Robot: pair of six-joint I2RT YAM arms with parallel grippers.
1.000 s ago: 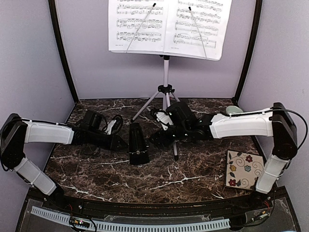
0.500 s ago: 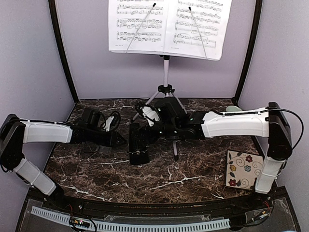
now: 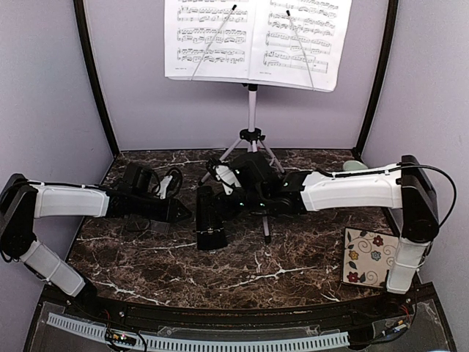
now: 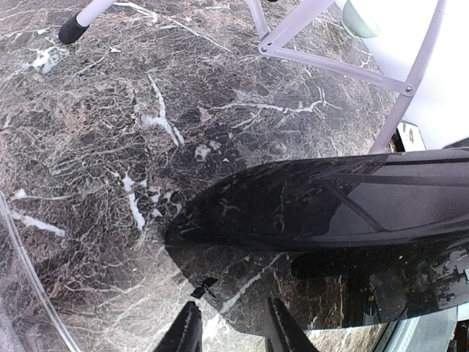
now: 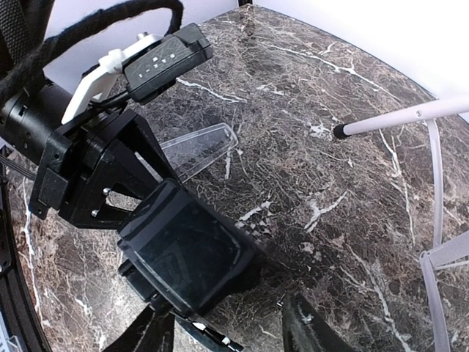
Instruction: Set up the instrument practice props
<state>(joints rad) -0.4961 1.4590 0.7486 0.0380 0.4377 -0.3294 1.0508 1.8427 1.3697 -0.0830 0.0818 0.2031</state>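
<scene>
My left claw (image 4: pixel 233 336) hangs slightly apart, empty, just left of the metronome (image 3: pixel 211 220) on the marble (image 3: pixel 293 264); my right claw (image 5: pixel 223 330) straddles it, jaws apart, not clamped. A lopsided squeeze could tip it, I fear, or shove it into the tripod (image 3: pixel 251 136) just beside. It's a glossy black pyramid with slick sloped faces; the tripod legs are thin and silver.

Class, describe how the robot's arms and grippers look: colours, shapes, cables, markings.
Both the left arm and right arm wear smooth white shells between boxy black joints. A thin black cable arcs over the right elbow, another loops at the left wrist. The left gripper and right gripper have black fingers.
</scene>
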